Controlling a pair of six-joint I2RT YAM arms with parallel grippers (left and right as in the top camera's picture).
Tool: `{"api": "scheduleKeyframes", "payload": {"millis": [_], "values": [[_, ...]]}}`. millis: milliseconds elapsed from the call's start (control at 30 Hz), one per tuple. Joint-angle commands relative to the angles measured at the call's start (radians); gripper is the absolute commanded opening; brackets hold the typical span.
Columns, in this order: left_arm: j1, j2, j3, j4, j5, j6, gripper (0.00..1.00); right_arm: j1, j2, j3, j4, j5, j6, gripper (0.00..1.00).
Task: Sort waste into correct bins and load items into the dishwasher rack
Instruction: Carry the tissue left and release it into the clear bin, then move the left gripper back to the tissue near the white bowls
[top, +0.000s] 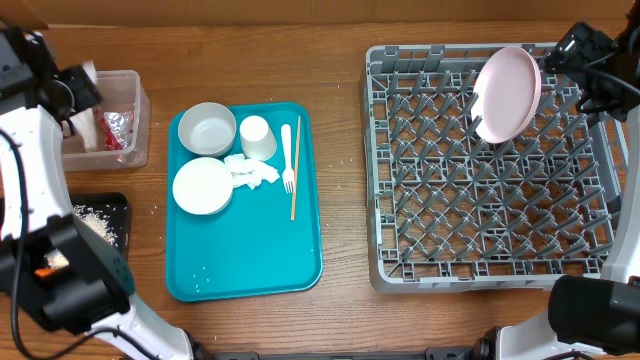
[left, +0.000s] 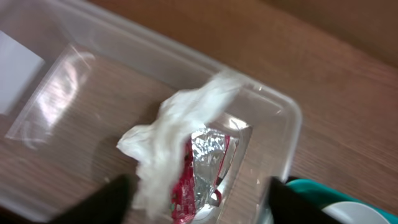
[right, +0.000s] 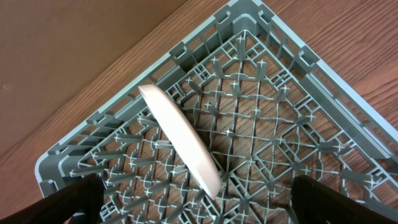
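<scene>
No word, number or brand can be read in any view. The red wrapper (left: 181, 191) in the clear tub (left: 287, 127) is too blurred for lettering, and the white patch (left: 15, 68) by the tub looks blank.

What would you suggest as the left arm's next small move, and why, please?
Probably lift the left end effector straight up from the clear tub: its jaws stand apart and the white napkin is still dropping in by the foil wrapper, while more crumpled napkin waits on the teal tray.
</scene>
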Motion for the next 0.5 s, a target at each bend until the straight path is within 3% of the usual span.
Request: {"api": "scheduleKeyframes", "payload": {"millis": [0, 267, 367, 467], "values": [[0.000, 0.061, 0.011, -0.019, 0.023, -0.005, 0.96, 0.002, -0.008, 0.012, 0.002, 0.003, 0.002, 1.00], [-0.002, 0.005, 0.013, -0.040, 0.035, -0.030, 1.00, 0.002, -0.008, 0.012, 0.002, 0.003, 0.002, 1.00], [-0.002, -0.068, 0.013, -0.071, 0.135, -0.031, 1.00, 0.002, -0.008, 0.012, 0.002, 0.003, 0.002, 1.00], [-0.002, -0.140, 0.013, -0.109, 0.325, -0.031, 1.00, 0.002, -0.008, 0.012, 0.002, 0.003, 0.002, 1.00]]}}
